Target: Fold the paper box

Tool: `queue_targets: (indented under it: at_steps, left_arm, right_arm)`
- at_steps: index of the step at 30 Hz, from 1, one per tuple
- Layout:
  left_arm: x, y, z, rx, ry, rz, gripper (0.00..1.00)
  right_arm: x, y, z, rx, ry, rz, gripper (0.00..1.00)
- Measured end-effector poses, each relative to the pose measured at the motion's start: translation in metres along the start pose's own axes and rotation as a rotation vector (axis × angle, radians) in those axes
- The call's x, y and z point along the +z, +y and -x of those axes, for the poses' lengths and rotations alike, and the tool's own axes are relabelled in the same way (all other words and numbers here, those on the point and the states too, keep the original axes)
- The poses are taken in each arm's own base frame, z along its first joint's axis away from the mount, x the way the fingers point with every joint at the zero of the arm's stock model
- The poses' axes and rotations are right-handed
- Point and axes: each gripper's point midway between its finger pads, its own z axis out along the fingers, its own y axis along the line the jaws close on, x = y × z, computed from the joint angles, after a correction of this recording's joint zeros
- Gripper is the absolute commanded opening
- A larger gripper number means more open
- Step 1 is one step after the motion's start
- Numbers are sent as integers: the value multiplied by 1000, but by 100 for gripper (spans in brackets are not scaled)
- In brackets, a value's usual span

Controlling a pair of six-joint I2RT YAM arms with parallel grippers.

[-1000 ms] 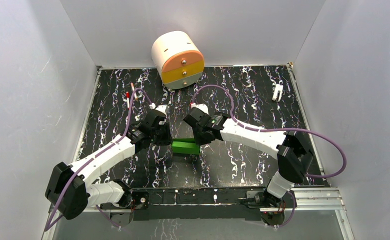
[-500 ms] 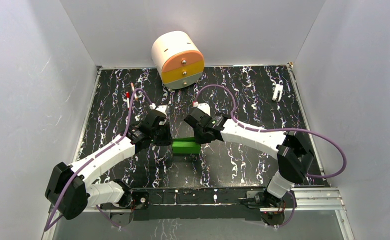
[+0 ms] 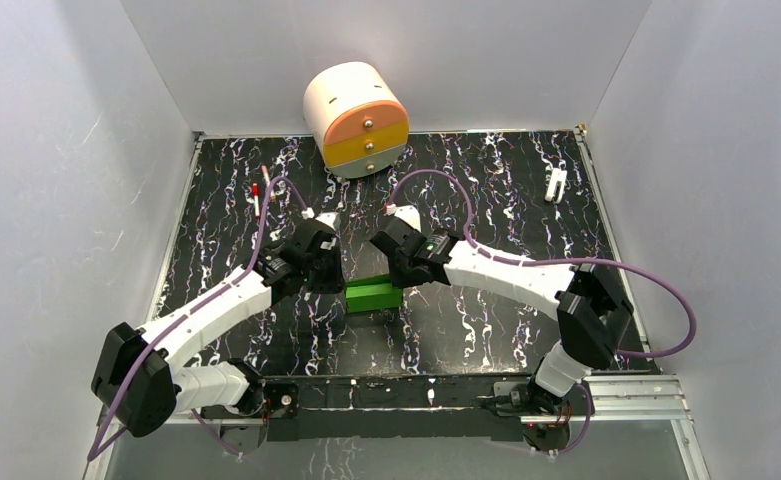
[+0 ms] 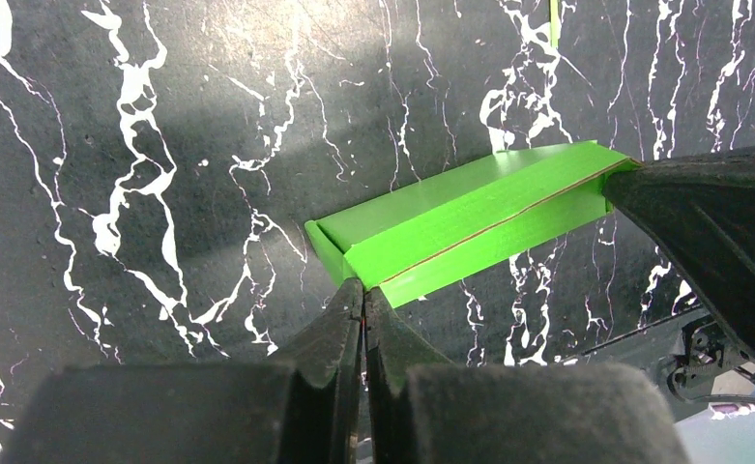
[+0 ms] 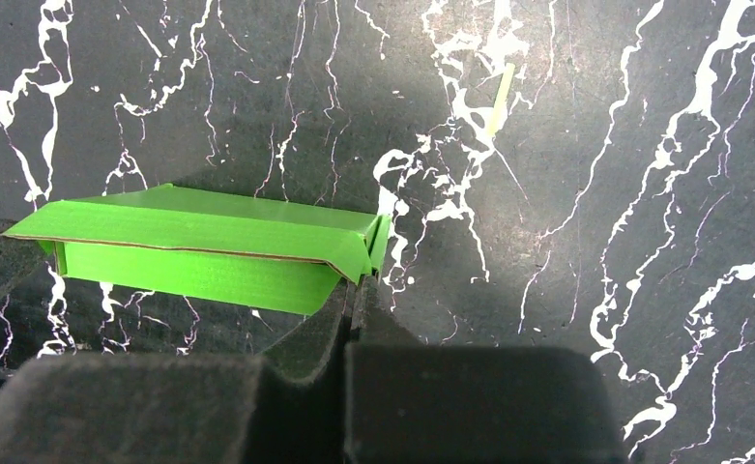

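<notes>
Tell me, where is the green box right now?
In the top view, the green paper box is near the middle, right between the left end effector and the right end effector.

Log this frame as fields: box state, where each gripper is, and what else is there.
box: green, partly folded, long and low, between the grippers
left gripper: shut, tips at the box's left end
right gripper: shut, tips at the box's right end
card pinched: cannot tell
other: drawer unit at the back of the table
</notes>
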Motion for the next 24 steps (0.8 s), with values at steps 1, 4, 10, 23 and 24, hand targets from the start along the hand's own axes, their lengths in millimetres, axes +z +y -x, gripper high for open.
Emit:
queue_targets:
  at_steps: [1, 4, 10, 23, 24]
  left_arm:
    - [-1, 0, -1, 0, 5, 0, 0]
    - [-2, -2, -3, -4, 29, 4, 0]
    - [-5, -5, -5, -27, 55, 3, 0]
    - [-5, -16, -5, -157, 63, -20, 0]
    - [-5, -16, -4, -166, 60, -22, 0]
  right_arm:
    - [0, 0, 0, -2, -2, 1, 0]
    - [1, 0, 1, -14, -13, -4, 0]
    - [-1, -2, -1, -57, -38, -39, 0]
    - [-4, -8, -8, -125, -84, -141, 0]
    - [-4, -8, -8, -126, -87, -145, 0]
